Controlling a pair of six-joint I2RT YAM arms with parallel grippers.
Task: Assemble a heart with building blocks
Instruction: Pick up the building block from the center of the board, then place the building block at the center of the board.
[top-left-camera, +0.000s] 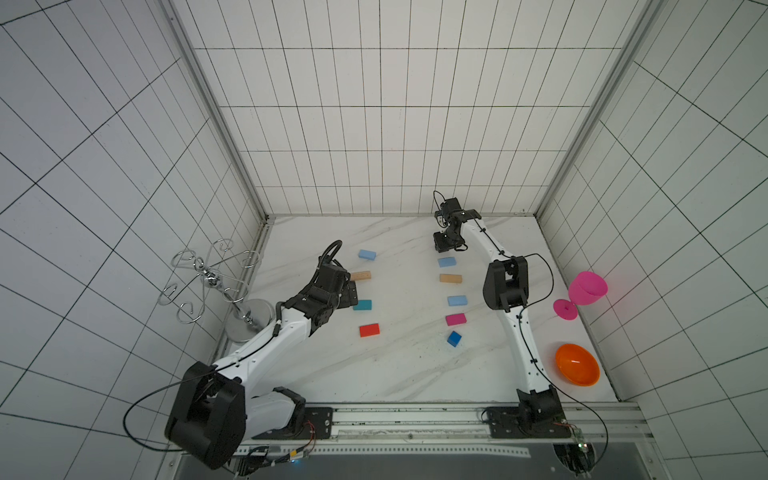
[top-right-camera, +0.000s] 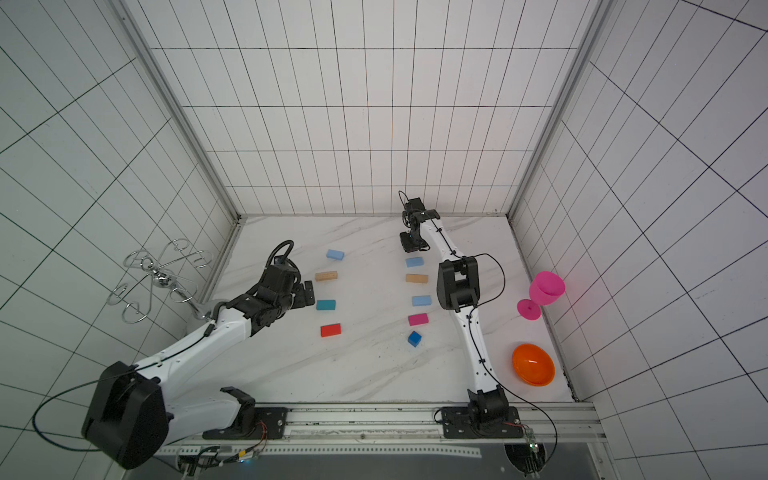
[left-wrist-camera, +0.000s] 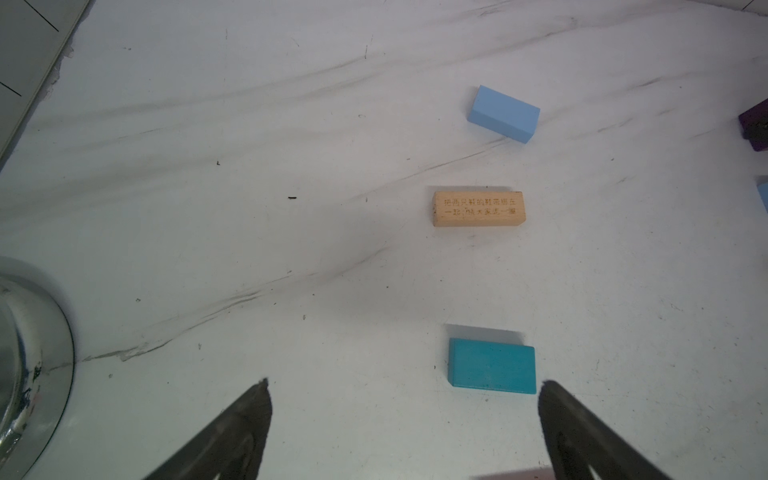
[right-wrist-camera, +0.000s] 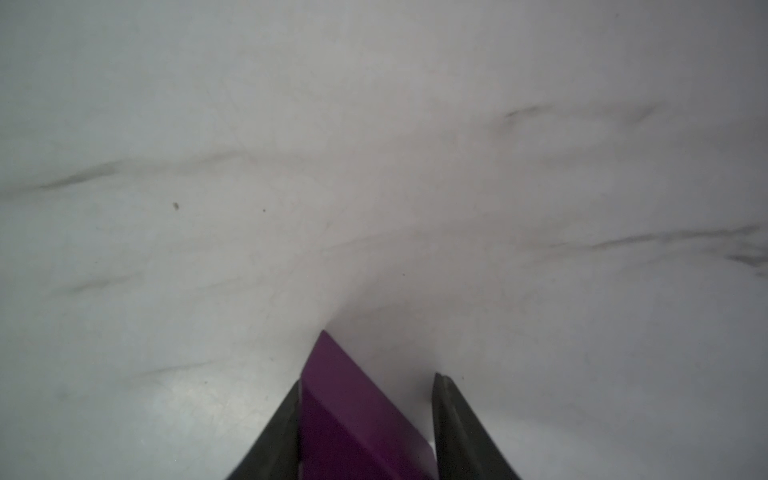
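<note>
Left gripper (left-wrist-camera: 403, 388): mine, spread wide and empty, hovering low over the marble table (top-left-camera: 395, 374). Its fingertips are just short of the teal brick (left-wrist-camera: 491, 365).
Right gripper (right-wrist-camera: 368, 378): mine, pointing down at the far end of the right column, jaws set around the purple wedge (right-wrist-camera: 340, 407).
Right grip: one finger lies flat against the wedge's side. Near the other fingertip a sliver of table shows beside the sloped face, so I cannot tell whether the pinch is made.
Purple wedge: between my right fingers, just beyond the far right light blue brick (top-left-camera: 446, 262). In both top views my gripper covers it.
Left column, far to near: left light blue brick (top-left-camera: 367, 254) lying slightly askew, left tan brick (top-left-camera: 360, 275) with print on its top face, teal brick, red brick (top-left-camera: 369, 330).
Right column, far to near: far right light blue brick, right tan brick (top-left-camera: 451, 279), near right light blue brick (top-left-camera: 457, 300), pink brick (top-left-camera: 456, 319), blue cube (top-left-camera: 454, 338) turned cornerwise.
Layout: the two columns stand well apart with bare marble between them. Every piece lies flat and none touches its neighbour.
Right edge: pink goblet (top-left-camera: 588, 289) and orange bowl (top-left-camera: 577, 365), by the wall, outside my right arm.
Left edge: chrome wire rack (top-left-camera: 212, 278), its round base beside my left arm.
</note>
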